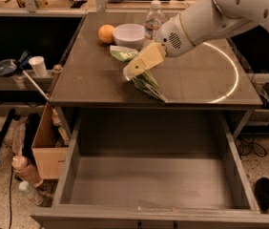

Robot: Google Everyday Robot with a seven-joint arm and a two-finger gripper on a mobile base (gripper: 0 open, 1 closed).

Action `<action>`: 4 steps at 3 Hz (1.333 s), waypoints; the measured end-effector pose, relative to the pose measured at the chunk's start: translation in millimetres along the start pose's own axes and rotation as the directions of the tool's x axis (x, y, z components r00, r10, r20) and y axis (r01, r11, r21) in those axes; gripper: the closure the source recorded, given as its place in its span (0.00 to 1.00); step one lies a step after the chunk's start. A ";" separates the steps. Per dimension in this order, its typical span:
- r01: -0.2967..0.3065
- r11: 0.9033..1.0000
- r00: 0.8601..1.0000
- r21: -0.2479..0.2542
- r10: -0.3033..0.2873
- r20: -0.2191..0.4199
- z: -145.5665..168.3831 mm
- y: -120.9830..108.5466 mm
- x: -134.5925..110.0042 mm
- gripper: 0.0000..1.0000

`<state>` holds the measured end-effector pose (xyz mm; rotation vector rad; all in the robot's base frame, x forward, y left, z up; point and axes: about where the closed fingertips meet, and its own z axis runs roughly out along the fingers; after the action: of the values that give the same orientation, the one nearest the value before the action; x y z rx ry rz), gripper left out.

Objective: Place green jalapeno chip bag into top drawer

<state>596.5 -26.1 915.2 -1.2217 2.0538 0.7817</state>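
The green jalapeno chip bag [149,86] lies crinkled on the grey table [196,80], near the middle and towards its front edge. Its far end [121,54] shows behind the gripper. My gripper [133,70], with cream-coloured fingers on a white arm, reaches in from the upper right and sits right over the middle of the bag, hiding that part. The top drawer [153,185] is pulled wide open below the table's front edge, and its flat grey bottom is bare.
An orange [106,33], a white bowl [129,35] and a water bottle [153,19] stand at the back of the table. A cardboard box [48,147] and bottles [25,171] are on the floor left of the drawer. A white cup [38,66] sits on a side shelf.
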 end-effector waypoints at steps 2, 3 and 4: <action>-0.015 1.000 1.000 -0.011 0.014 -0.026 17.3 -1.9 10.6 0.00; -0.015 1.000 1.000 -0.011 0.014 -0.026 17.4 -1.9 10.6 0.15; -0.015 1.000 1.000 -0.011 0.014 -0.026 17.4 -1.9 10.6 0.38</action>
<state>597.7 -19.6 896.0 -1.2311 2.0841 0.7892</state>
